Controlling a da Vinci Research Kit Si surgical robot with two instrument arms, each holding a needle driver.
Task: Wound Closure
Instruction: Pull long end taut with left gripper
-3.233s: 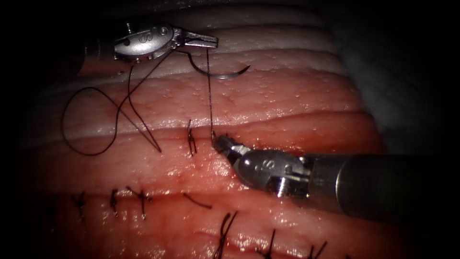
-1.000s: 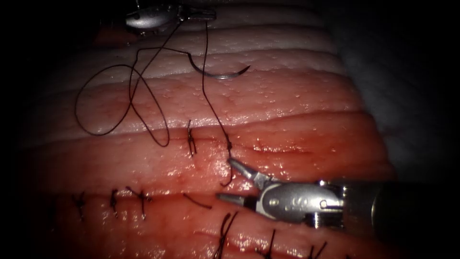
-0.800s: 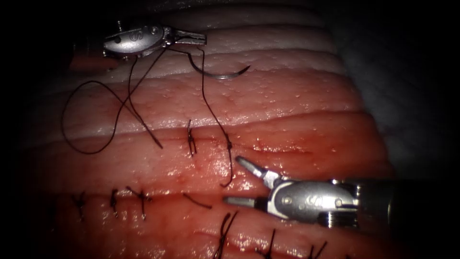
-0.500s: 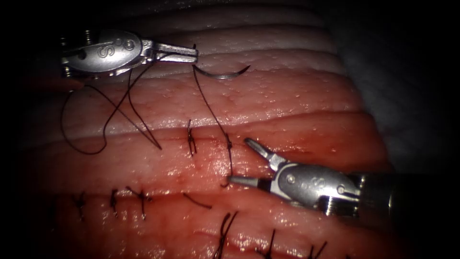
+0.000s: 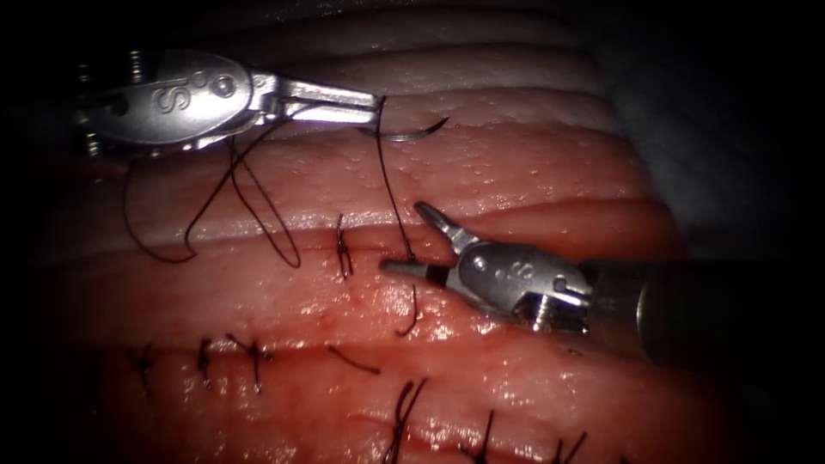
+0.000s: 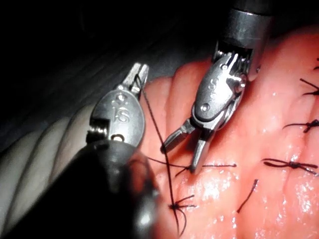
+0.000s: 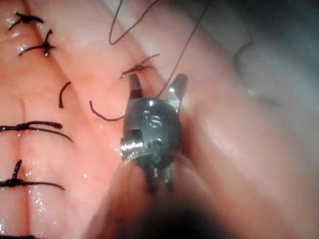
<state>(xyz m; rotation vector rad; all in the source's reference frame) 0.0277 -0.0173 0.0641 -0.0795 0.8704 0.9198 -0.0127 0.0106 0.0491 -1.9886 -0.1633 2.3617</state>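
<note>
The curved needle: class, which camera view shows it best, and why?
The endoscope view: the needle lies free on the tissue above the cut, beside the left gripper, which holds thread. In the wrist views I cannot make it out.

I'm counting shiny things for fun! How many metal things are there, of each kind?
Tools: 2 (left tool shut on the thread; right tool open, holding nothing)
Needle: 1 (lying loose on the tissue, not in it)
Total: 3
</note>
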